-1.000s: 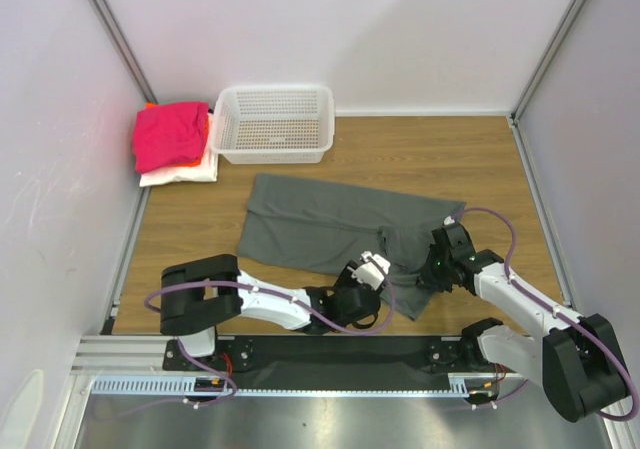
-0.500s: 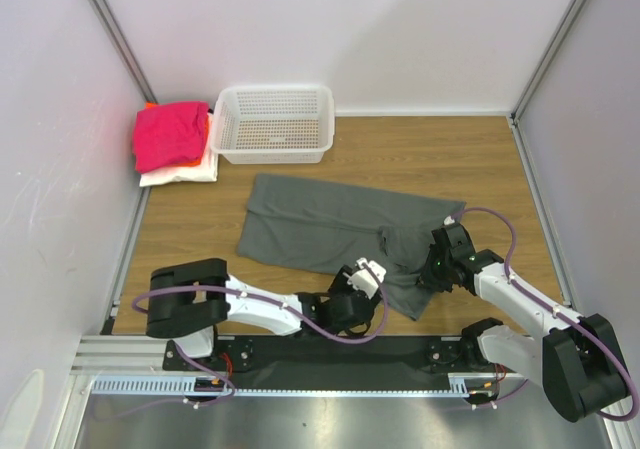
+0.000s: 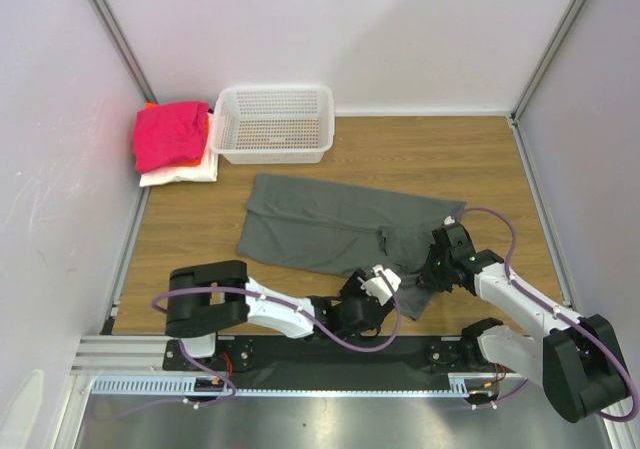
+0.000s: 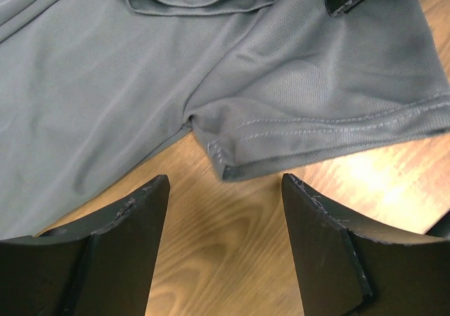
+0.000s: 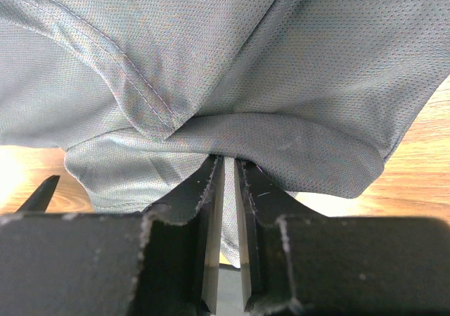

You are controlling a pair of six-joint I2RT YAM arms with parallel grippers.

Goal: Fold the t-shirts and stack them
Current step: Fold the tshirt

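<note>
A dark grey t-shirt (image 3: 330, 231) lies spread across the middle of the wooden table. My right gripper (image 3: 428, 271) is at its near right sleeve, and in the right wrist view the gripper (image 5: 228, 162) is shut on a raised fold of the grey cloth (image 5: 211, 48). My left gripper (image 3: 388, 283) hovers low just left of it, open, with bare wood between its fingers (image 4: 133, 217). The sleeve hem (image 4: 330, 122) lies just beyond the left gripper (image 4: 223, 189). Folded magenta-pink, orange and white t-shirts (image 3: 172, 137) are piled at the far left.
A white plastic mesh basket (image 3: 275, 124) stands at the back, right of the folded pile. Light walls with metal frame posts close in the table on the left, back and right. The arm bases sit on a black rail (image 3: 330, 354) at the near edge.
My left gripper has opened wider and shifted right, closer to the sleeve and the right gripper. The right gripper has kept its hold on the cloth in place.
</note>
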